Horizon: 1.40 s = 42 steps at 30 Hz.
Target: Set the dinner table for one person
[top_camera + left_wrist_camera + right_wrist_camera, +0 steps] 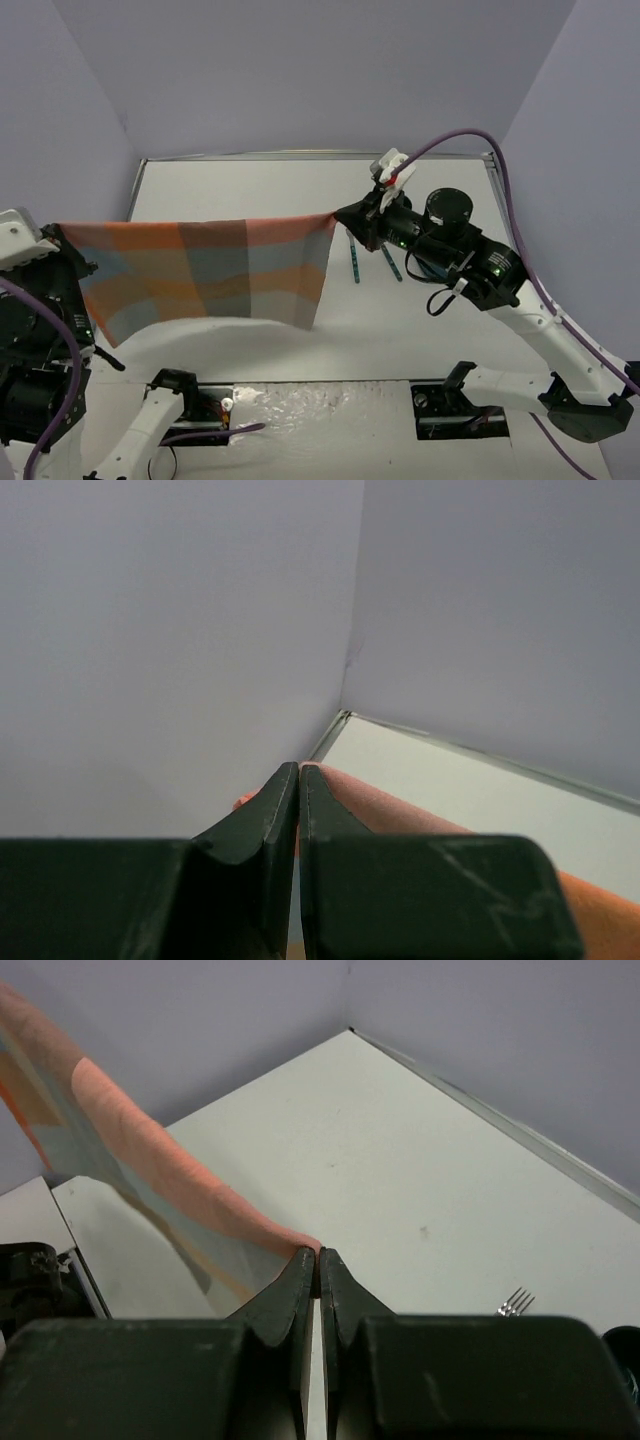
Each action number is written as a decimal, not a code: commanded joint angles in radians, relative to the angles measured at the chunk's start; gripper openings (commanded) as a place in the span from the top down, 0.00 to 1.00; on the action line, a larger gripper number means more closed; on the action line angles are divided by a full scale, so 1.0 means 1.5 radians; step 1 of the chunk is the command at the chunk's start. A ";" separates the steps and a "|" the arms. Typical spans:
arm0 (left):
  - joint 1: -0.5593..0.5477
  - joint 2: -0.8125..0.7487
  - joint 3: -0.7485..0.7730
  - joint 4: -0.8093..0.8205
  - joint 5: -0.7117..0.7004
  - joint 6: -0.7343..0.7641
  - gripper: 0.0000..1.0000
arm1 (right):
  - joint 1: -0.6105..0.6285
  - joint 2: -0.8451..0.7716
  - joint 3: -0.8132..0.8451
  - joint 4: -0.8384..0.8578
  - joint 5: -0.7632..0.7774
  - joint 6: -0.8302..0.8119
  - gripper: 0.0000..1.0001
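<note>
An orange, grey and blue checked placemat hangs stretched in the air above the white dinner table, its lower edge sagging towards the near side. My left gripper is shut on its upper left corner; the left wrist view shows the jaws closed with orange cloth pinched at the tips. On the upper right corner my right gripper is shut, and in the right wrist view the cloth runs off to the left over the table.
Two pieces of cutlery with blue handles lie on the table just below my right gripper. Fork tines show beside the right fingers. Lilac walls close in the table at the back and sides.
</note>
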 commanded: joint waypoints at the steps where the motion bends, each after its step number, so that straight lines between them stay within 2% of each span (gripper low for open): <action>1: -0.001 0.103 -0.051 0.044 -0.055 0.020 1.00 | 0.002 0.086 0.015 0.038 0.087 0.062 1.00; 6: 0.000 0.235 -0.104 0.140 -0.057 0.012 1.00 | -0.036 0.226 0.035 0.040 0.133 0.105 1.00; 11: 0.044 0.460 -0.180 0.280 -0.061 -0.059 1.00 | -0.092 0.397 0.029 0.098 0.121 0.125 1.00; 17: 0.100 0.648 -0.139 0.279 -0.048 -0.150 1.00 | -0.110 0.593 0.106 0.108 0.121 0.078 1.00; 26: 0.165 0.751 -0.082 0.266 -0.055 -0.158 1.00 | -0.130 0.735 0.238 0.125 0.080 0.009 1.00; 33: 0.169 0.813 -0.035 0.288 -0.062 -0.123 1.00 | -0.151 0.753 0.268 0.125 0.082 -0.010 0.99; 36: 0.169 0.822 -0.027 0.297 -0.061 -0.116 0.98 | -0.156 0.749 0.284 0.123 0.093 -0.025 0.86; 37: 0.169 0.824 -0.021 0.296 -0.063 -0.116 0.93 | -0.157 0.747 0.290 0.121 0.095 -0.029 0.80; 42: 0.169 0.805 0.008 0.268 -0.063 -0.122 0.48 | -0.160 0.719 0.333 0.087 0.095 -0.031 0.44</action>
